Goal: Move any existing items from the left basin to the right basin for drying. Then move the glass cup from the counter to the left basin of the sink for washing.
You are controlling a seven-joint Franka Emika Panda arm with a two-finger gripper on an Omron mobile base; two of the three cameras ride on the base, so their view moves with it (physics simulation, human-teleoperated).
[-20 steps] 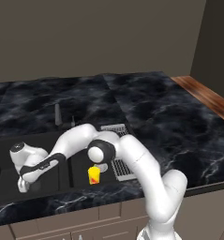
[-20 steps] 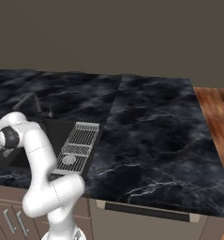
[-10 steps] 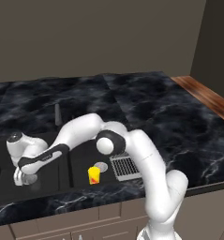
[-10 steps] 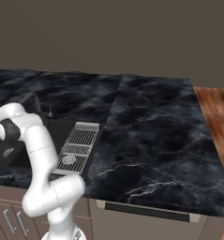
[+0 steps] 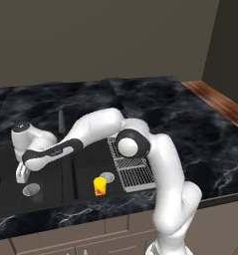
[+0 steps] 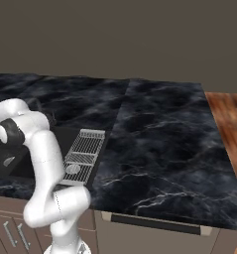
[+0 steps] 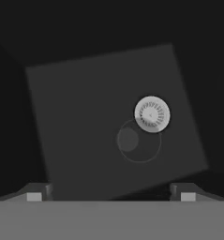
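Hanging low over the left basin (image 5: pixel 5 199), the end effector (image 5: pixel 22 175) points straight down with its jaws spread wide apart and nothing between them. The glass cup (image 7: pixel 139 139) is directly below it on the basin floor. In the hand view it is a faint clear ring with a darker disc inside, a little to the right of the midline between the two finger tips and well clear of both. Seen end-on like that, it appears to stand upright, its long axis running along the line of the hand. Its rim just overlaps the edge of the round silver drain (image 7: pixel 151 114) in that view, though I cannot tell whether they actually touch. The arm stretches far out to its left from the base, elbow raised above the wire rack (image 5: pixel 133 167) and forearm sloping down across the divider. A small yellow item (image 5: pixel 99 186) sits in the right basin (image 5: pixel 88 167), beside that basin's own drain. With the glass apparently already set down for washing, I judge the coming move to be a straight lift, which should keep the finger tips off the rim, and swinging sideways first could tip the cup
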